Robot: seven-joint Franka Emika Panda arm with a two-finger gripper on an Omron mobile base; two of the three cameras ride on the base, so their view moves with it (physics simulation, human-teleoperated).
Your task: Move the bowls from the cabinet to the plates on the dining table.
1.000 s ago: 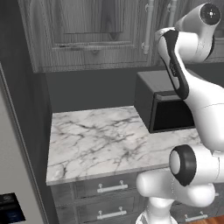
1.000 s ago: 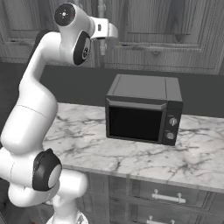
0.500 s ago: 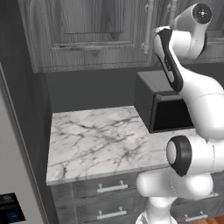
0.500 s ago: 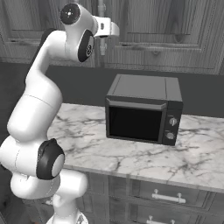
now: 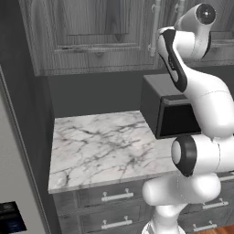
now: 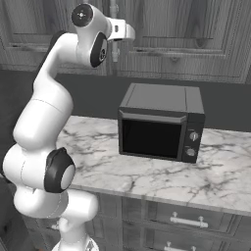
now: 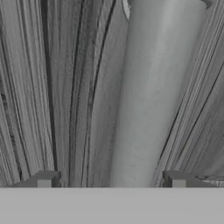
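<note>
The grey wood-grain cabinet [image 5: 91, 36] [image 6: 186, 34] hangs above the counter with its doors closed. The bowls are hidden, and the plates and dining table are out of view. My arm reaches up to the door front, where the hand [image 6: 121, 30] sits at a long silver bar handle [image 6: 113, 10]. In the hand view that handle [image 7: 153, 87] runs up between my two fingertips. My gripper [image 7: 110, 180] is open around it. The right fingertip [image 7: 177, 179] is almost at the bar and the left fingertip [image 7: 43, 179] stands a little away.
A black microwave [image 6: 159, 127] [image 5: 176, 114] stands on the marble counter [image 5: 100, 146] below the cabinet, right of the arm's reach. Drawers with silver pulls [image 6: 188, 221] line the counter front. A tall dark panel [image 5: 18, 137] borders the counter on the left.
The upper arm links have shifted a little, closer to the cabinet. The hand has moved forward to the handle. The cabinet doors have not moved.
</note>
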